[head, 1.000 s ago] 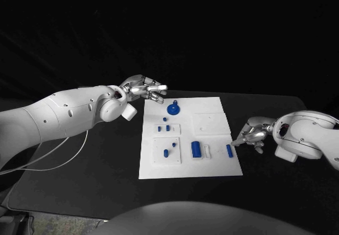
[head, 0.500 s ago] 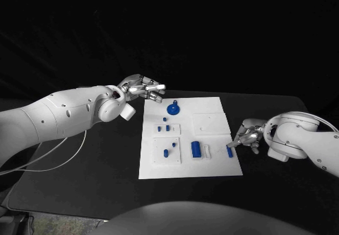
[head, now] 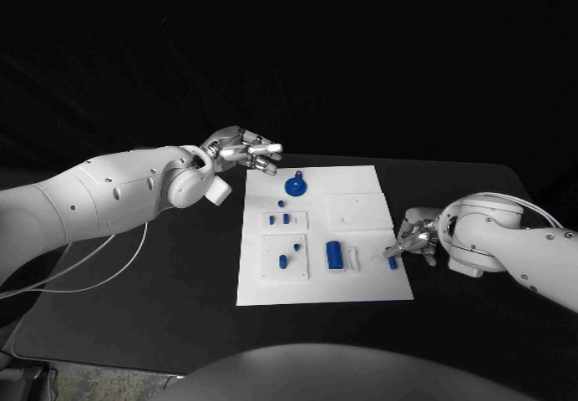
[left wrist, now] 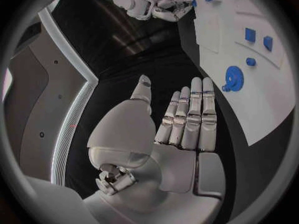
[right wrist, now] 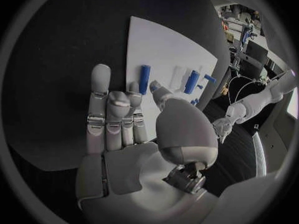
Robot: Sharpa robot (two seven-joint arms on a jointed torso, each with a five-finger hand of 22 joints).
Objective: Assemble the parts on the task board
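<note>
The white task board (head: 362, 280) lies mid-table with several blue parts on it. A round blue knob (head: 296, 184) sits near its far end, a thick blue cylinder (head: 334, 255) by a white block, and a slim blue peg (head: 392, 261) at the board's right edge. My right hand (head: 417, 240) hovers just right of that peg with fingers spread and nothing in them. In the right wrist view the peg (right wrist: 144, 78) lies just past the fingertips (right wrist: 100, 73). My left hand (head: 245, 151) is held flat and open over the board's far left corner, and the knob (left wrist: 234, 78) lies beside it.
Small blue pieces (head: 280, 220) stand in a recessed square on the board's left half, two more (head: 289, 255) in the square below it. A white cable (head: 103, 263) loops over the table on the left. The table's right edge (head: 530, 188) is behind my right arm.
My right hand has moved left and slightly down, closer to the slim blue peg at the board's right edge. The left hand has stayed put.
</note>
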